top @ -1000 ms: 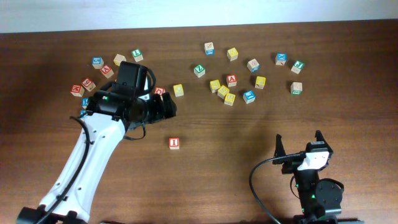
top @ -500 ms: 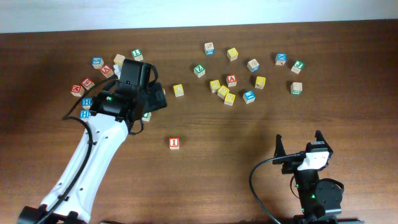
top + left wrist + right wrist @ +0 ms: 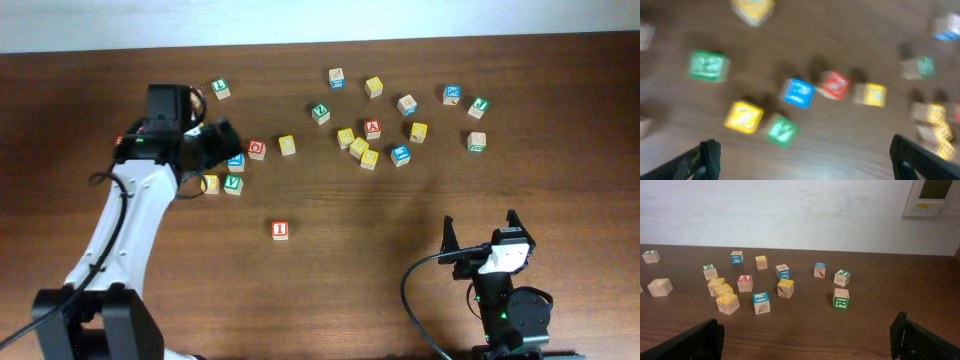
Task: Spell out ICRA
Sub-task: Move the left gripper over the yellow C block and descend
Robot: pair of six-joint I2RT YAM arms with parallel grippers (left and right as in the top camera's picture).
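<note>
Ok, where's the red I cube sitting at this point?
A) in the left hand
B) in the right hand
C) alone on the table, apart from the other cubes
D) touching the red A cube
C: in the overhead view the red I cube sits by itself with bare table all around it, touched by nothing.

Dark wood table [image 3: 400,262] set against a white wall [image 3: 790,210]. A pale panel [image 3: 935,197] is fixed to that wall, upper right in the right wrist view.

Left group: round-letter red cube [image 3: 256,149] sits close beside the left blue cube [image 3: 236,160]; contact cannot be told. The left V cube [image 3: 232,184], green, lies just in front of the blue one.

The mid V cube [image 3: 320,114], green, stands apart near back centre.

Back right: the right blue cube [image 3: 452,95] and a green cube [image 3: 479,106] lie side by side, not touching.
</note>
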